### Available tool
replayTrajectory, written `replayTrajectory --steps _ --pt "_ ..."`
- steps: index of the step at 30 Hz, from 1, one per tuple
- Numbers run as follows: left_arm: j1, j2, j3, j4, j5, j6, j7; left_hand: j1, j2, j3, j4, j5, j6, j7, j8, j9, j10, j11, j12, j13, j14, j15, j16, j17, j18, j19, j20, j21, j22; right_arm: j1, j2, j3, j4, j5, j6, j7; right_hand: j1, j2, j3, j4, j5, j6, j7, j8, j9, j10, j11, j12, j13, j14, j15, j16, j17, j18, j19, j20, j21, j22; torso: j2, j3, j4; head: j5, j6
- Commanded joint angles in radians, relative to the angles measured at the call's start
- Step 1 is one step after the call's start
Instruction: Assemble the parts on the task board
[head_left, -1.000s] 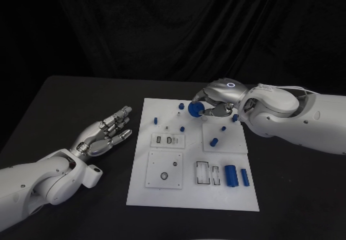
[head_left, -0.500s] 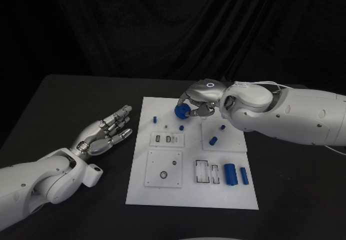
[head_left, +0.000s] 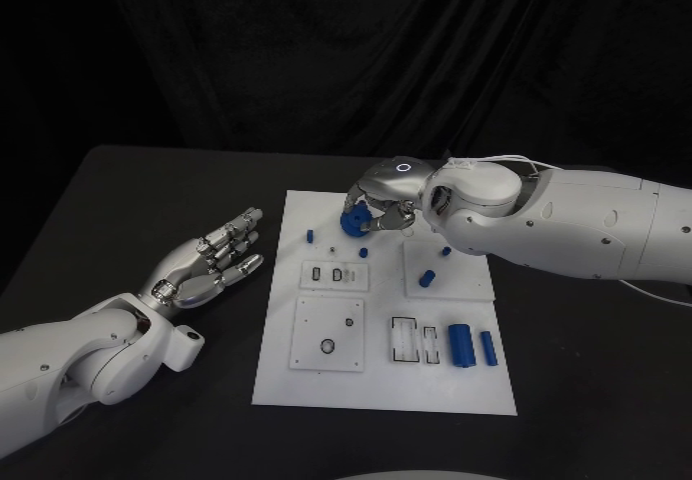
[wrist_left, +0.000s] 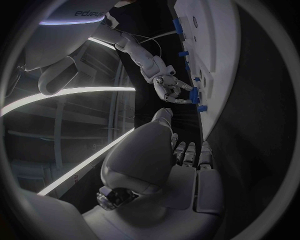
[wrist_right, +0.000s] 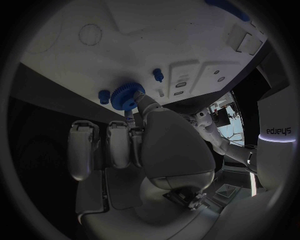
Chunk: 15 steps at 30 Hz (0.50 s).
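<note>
My right hand hangs over the far part of the white task board and pinches a blue gear; the gear with its teeth shows at the fingertips in the right wrist view, close above the board. Small blue pegs stand on the board: one at the far left, one near the middle, another on the right plate. Two blue cylinders lie near the front right. My left hand hangs open over the black table left of the board, fingers spread, holding nothing.
The board carries raised square plates with holes and slots. Black table surrounds it, with free room to the left beyond my left hand and in front of the board. My right arm spans the far right side.
My right hand has carried the blue gear leftward along the far part of the board, about 37 pixels. The left hand has stayed still.
</note>
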Motion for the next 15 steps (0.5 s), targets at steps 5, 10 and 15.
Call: replayTrajectory --steps 5,10,15 --pt "0.002 0.004 0.001 0.001 -0.002 0.017 0.124 -0.009 -0.002 0.002 0.005 -0.003 -0.008 -0.005 0.002 -0.001 -0.001 0.01 -0.005 -0.001 -0.001 0.01 -0.004 -0.001 0.002 0.001 0.011 -0.004 -0.001 -0.006 0.009 -0.004 -0.011 -0.006 0.039 -0.003 -0.01 -0.003 0.007 0.007 -0.003 -0.023 0.003 0.01 0.24 0.037 0.009 -0.011 0.154 0.048 0.008 -0.008 0.009 -0.003 0.03 0.007 -0.011 0.18 0.001 0.0004 -0.0013 -0.003 0.001" --pt "0.002 0.005 0.001 0.0 -0.002 0.02 0.122 -0.009 -0.002 0.002 0.005 -0.005 -0.008 -0.005 0.002 -0.001 -0.001 0.011 -0.005 -0.001 -0.001 0.012 -0.004 -0.001 0.002 0.001 0.013 -0.004 -0.001 -0.006 0.012 -0.004 -0.013 -0.006 0.037 -0.003 -0.004 -0.011 0.024 0.008 -0.002 -0.067 -0.002 -0.067 0.196 0.022 0.006 -0.032 0.132 0.046 0.006 -0.013 0.005 -0.001 0.028 0.006 -0.017 0.179 0.0 -0.0013 0.0016 -0.004 0.001" --pt "0.002 0.005 0.001 -0.001 -0.002 0.022 0.121 -0.009 -0.001 0.003 0.005 -0.007 -0.008 -0.005 0.002 -0.001 -0.001 0.014 -0.005 -0.001 -0.001 0.015 -0.004 -0.001 0.003 0.001 0.016 -0.004 -0.001 -0.006 0.012 -0.004 -0.014 -0.006 0.044 -0.009 0.014 -0.014 0.051 -0.001 0.026 -0.073 -0.002 -0.117 0.157 -0.012 0.005 -0.082 0.079 0.042 0.005 -0.024 -0.005 0.002 0.021 0.004 -0.03 0.174 -0.001 -0.0019 -0.0026 0.0 -0.003"
